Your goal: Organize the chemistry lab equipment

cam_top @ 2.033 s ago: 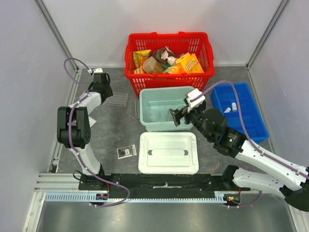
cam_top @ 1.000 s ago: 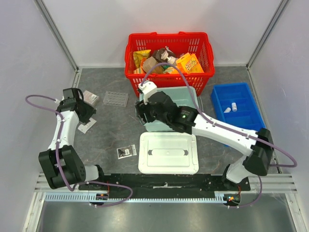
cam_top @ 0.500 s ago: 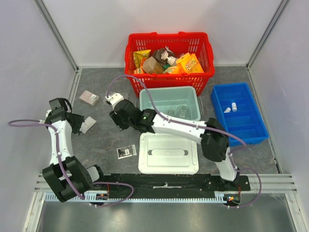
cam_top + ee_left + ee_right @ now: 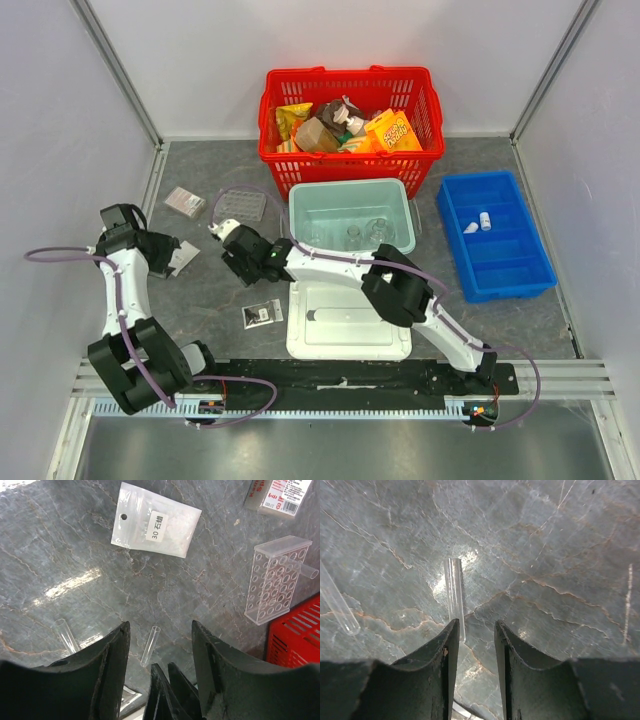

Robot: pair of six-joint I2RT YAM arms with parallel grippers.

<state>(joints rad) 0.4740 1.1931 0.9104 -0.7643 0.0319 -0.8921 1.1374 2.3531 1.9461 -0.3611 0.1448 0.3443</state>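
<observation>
Two thin clear glass tubes lie on the grey table. In the right wrist view one tube (image 4: pixel 454 595) ends just at my left fingertip, outside the gap, and the other tube (image 4: pixel 335 605) lies further left. My right gripper (image 4: pixel 475 622) hovers low over the table, its jaws narrowly open with nothing between them. My left gripper (image 4: pixel 160 625) stands half open above the table, a tube (image 4: pixel 150 645) ahead of it and a white labelled packet (image 4: pixel 155 527) beyond. Three glass flasks (image 4: pixel 353 235) stand in the teal bin (image 4: pixel 300 225). A clear well plate (image 4: pixel 241 205) lies behind my right gripper (image 4: pixel 243 270).
The red basket (image 4: pixel 275 150) of snack packs stands at the back. A blue tray (image 4: pixel 520 275) at right holds white vials (image 4: pixel 484 220). The bin's white lid (image 4: pixel 349 316) lies near the front, a small dark-insert packet (image 4: pixel 262 314) to its left. A small box (image 4: pixel 185 201) sits far left.
My right arm has swung left from the teal bin across the table and dropped near the tubes, its jaws narrowing. The left arm pulled back to the far left and has held there.
</observation>
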